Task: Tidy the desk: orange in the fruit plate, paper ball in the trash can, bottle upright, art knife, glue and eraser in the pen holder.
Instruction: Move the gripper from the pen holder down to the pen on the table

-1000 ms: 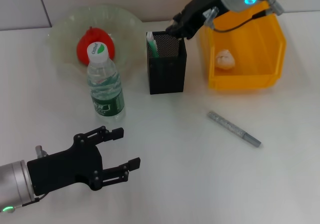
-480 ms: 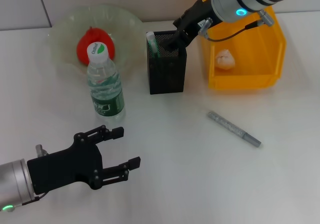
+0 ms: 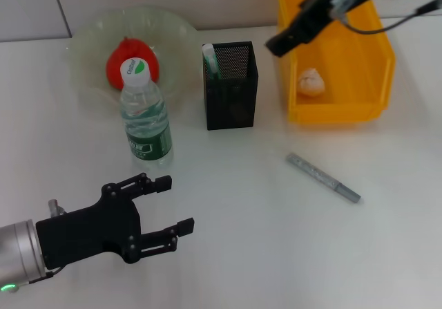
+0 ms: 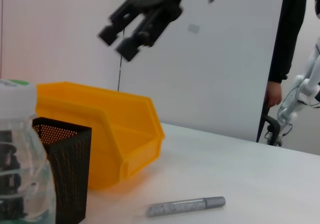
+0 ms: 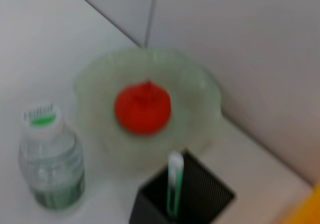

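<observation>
The orange (image 3: 130, 61) lies in the pale green fruit plate (image 3: 90, 32). The bottle (image 3: 146, 115) stands upright in front of the plate. The black mesh pen holder (image 3: 231, 95) holds a white and green glue stick (image 3: 210, 61). The grey art knife (image 3: 323, 178) lies on the table right of centre. The paper ball (image 3: 311, 81) lies in the yellow bin (image 3: 337, 108). My right gripper (image 3: 277, 46) hangs open and empty in the air between holder and bin; it also shows in the left wrist view (image 4: 116, 42). My left gripper (image 3: 177, 202) is open at the front left. No eraser is in view.
The right wrist view shows the plate (image 5: 200, 83), orange (image 5: 143, 107), bottle (image 5: 50, 159) and pen holder (image 5: 200, 199) from above. A wall runs behind the table. A person stands at the far edge of the left wrist view (image 4: 287, 33).
My right gripper has risen out of the pen holder's mouth and moved right, toward the yellow bin. The left arm has not moved.
</observation>
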You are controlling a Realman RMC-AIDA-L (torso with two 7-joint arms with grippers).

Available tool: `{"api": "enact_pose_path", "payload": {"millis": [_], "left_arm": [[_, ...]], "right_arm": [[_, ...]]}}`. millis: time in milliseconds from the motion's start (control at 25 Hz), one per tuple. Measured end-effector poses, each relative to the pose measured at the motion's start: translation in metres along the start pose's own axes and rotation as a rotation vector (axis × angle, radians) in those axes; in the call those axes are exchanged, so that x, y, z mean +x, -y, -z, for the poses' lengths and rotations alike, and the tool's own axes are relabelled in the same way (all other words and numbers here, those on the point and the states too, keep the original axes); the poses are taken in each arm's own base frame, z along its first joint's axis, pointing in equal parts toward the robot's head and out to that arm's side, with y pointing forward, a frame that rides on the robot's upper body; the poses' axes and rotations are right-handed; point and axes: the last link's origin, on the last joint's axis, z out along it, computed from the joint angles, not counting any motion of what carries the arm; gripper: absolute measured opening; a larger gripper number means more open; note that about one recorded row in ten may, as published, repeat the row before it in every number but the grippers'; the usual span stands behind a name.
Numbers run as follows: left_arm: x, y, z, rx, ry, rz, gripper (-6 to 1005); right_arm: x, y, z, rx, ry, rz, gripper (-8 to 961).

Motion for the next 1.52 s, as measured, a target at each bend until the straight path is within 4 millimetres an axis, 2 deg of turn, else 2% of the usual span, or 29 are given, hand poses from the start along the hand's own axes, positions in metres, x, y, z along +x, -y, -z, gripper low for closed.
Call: {"api": "enact_pose_path", "payload": {"millis": [40,120,160,200,240,280,400,440,480,600,640,680,840,1520], "left_arm": [[0.000,0.000,0.000,-0.002,-0.002,-0.002,803],[0.001,-0.001,0.000,-0.004,-0.004,-0.009,803],[0.001,-0.001,0.000,-0.006,-0.004,-0.011,803],[0.001,-0.001,0.000,-0.006,-0.004,-0.011,803],[0.001,-0.002,-0.002,-0.013,-0.001,-0.013,803],[0.001,-0.002,-0.002,-0.013,-0.001,-0.013,803],[0.002,-0.004,-0.002,-0.028,-0.007,-0.014,803],[0.004,-0.005,-0.003,-0.036,-0.013,-0.017,803],[0.004,-0.005,-0.003,-0.041,-0.017,-0.019,803],[0.006,-0.005,-0.003,-0.049,-0.020,-0.023,803],[0.007,-0.005,-0.005,-0.059,-0.015,-0.030,803],[0.007,-0.005,-0.005,-0.059,-0.015,-0.030,803],[0.007,-0.005,-0.006,-0.065,-0.010,-0.039,803],[0.007,-0.005,-0.006,-0.060,-0.014,-0.032,803]], "right_arm": [[0.009,-0.005,0.010,-0.003,-0.051,-0.038,809],[0.014,-0.008,0.011,-0.013,-0.076,-0.050,821],[0.026,-0.014,0.010,-0.035,-0.123,-0.075,827],[0.026,-0.014,0.010,-0.035,-0.123,-0.075,833],[0.039,-0.019,0.005,-0.043,-0.159,-0.105,839],[0.039,-0.019,0.005,-0.043,-0.159,-0.105,838],[0.058,-0.024,-0.001,-0.047,-0.196,-0.145,836],[0.072,-0.026,-0.005,-0.054,-0.228,-0.165,835],[0.072,-0.026,-0.005,-0.054,-0.228,-0.165,835],[0.090,-0.030,-0.017,-0.079,-0.249,-0.154,834],[0.099,-0.032,-0.029,-0.107,-0.252,-0.149,834],[0.099,-0.032,-0.029,-0.107,-0.252,-0.149,834],[0.115,-0.027,-0.051,-0.128,-0.284,-0.179,834],[0.113,-0.019,-0.084,-0.132,-0.283,-0.115,831]]}}
